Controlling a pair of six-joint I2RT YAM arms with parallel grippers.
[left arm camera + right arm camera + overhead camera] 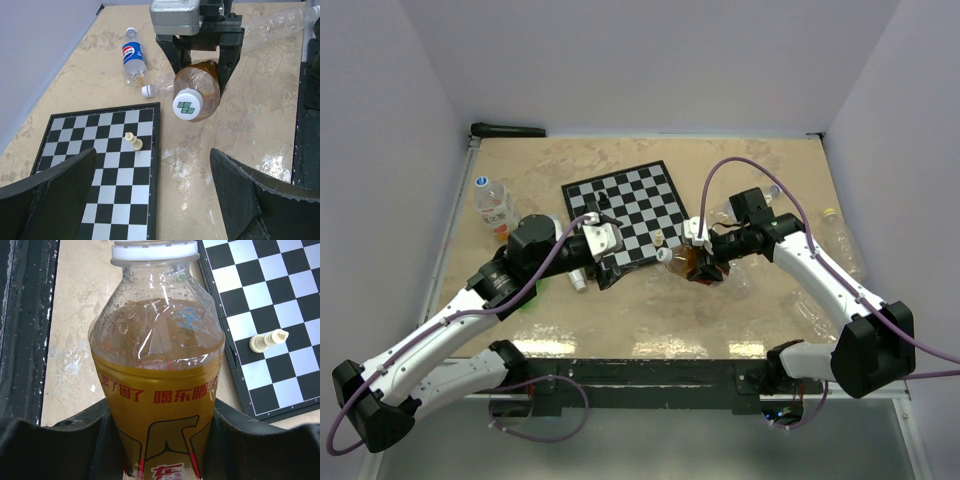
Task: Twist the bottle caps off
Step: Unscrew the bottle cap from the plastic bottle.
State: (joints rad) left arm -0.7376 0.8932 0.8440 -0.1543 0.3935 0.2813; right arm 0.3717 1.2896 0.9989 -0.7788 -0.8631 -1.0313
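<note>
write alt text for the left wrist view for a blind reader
The right gripper grips a bottle of amber drink, tilted so its white cap faces the camera. The open left gripper frames the bottom corners. At left lies a chessboard with one cream chess piece standing on it, and beyond it a Pepsi bottle on its side.

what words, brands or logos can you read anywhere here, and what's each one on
"累了困了 喝东鹏" in red, on the orange label of the amber-drink bottle; the line runs on round the side out of view.
Larger characters lower on that label: cut off, unreadable.
Green print on its white cap: too blurred to read.
Pepsi globe logo on the lying blue-label bottle: wording too small.
</note>
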